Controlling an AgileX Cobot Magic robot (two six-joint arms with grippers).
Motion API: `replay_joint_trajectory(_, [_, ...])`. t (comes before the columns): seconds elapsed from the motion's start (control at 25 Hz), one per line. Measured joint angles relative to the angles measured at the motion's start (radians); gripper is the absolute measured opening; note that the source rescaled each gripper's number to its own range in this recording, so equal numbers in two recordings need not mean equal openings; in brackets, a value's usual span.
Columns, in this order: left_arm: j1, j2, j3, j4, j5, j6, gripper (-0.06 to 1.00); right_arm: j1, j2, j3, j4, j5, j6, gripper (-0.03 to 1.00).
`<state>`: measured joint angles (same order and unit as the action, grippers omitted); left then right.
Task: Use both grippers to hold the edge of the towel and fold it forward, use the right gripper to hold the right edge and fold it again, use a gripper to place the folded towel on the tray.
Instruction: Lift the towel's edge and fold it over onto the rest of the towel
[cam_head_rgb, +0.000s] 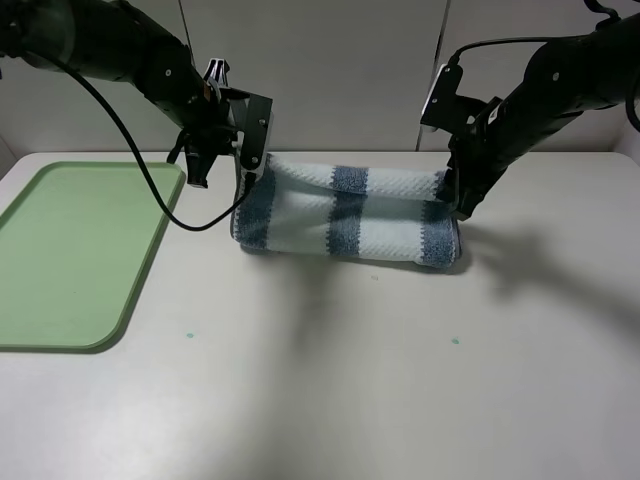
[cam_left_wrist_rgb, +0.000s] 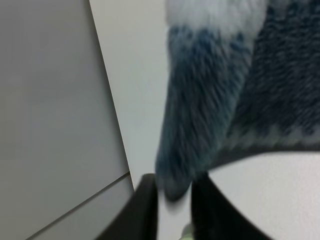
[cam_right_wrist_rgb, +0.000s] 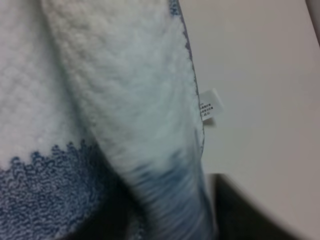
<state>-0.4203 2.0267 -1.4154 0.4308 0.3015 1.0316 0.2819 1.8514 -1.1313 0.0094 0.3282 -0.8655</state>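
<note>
The striped mint-white and blue towel (cam_head_rgb: 345, 212) lies across the table's far middle, its back edge lifted and rolled over toward the front. My left gripper (cam_head_rgb: 252, 172) is shut on the towel's left corner; the left wrist view shows the blue cloth (cam_left_wrist_rgb: 200, 110) pinched between the black fingers (cam_left_wrist_rgb: 146, 210). My right gripper (cam_head_rgb: 458, 200) is shut on the towel's right corner; the right wrist view shows white and blue cloth (cam_right_wrist_rgb: 135, 100) with a small label (cam_right_wrist_rgb: 210, 106). The light green tray (cam_head_rgb: 70, 250) lies at the left, apart from the towel.
The pale table (cam_head_rgb: 350, 380) runs back to a grey panelled wall (cam_head_rgb: 340, 60). Black cables trail from both arms, one looping down near the tray's right rim. Two small green specks mark the table's front.
</note>
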Motion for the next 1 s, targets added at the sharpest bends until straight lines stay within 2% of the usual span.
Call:
replay_joint_trajectory(0.08, [0.0, 0.0, 0.0, 0.001, -0.002, -0.013, 0.47, 0.0, 0.0, 0.0, 0.001, -0.026, 0.035, 0.91])
replay_joint_trajectory(0.12, [0.0, 0.0, 0.0, 0.001, -0.012, -0.027, 0.57, 0.0, 0.0, 0.0, 0.001, -0.036, 0.057, 0.95])
replay_joint_trajectory(0.24, [0.0, 0.0, 0.0, 0.001, -0.058, -0.059, 0.82, 0.0, 0.0, 0.0, 0.002, -0.06, 0.091, 0.99])
replay_joint_trajectory(0.32, [0.0, 0.0, 0.0, 0.001, -0.082, -0.066, 0.93, 0.0, 0.0, 0.0, 0.002, -0.062, 0.098, 1.0])
replay_joint_trajectory(0.48, [0.0, 0.0, 0.0, -0.003, -0.098, -0.082, 0.99, 0.0, 0.0, 0.0, 0.003, -0.062, 0.103, 1.0])
replay_joint_trajectory(0.68, [0.0, 0.0, 0.0, -0.003, -0.1, -0.136, 1.0, 0.0, 0.0, 0.0, 0.003, -0.062, 0.103, 1.0])
replay_joint_trajectory(1.0, [0.0, 0.0, 0.0, -0.004, -0.103, -0.146, 1.0, 0.0, 0.0, 0.0, 0.003, -0.062, 0.103, 1.0])
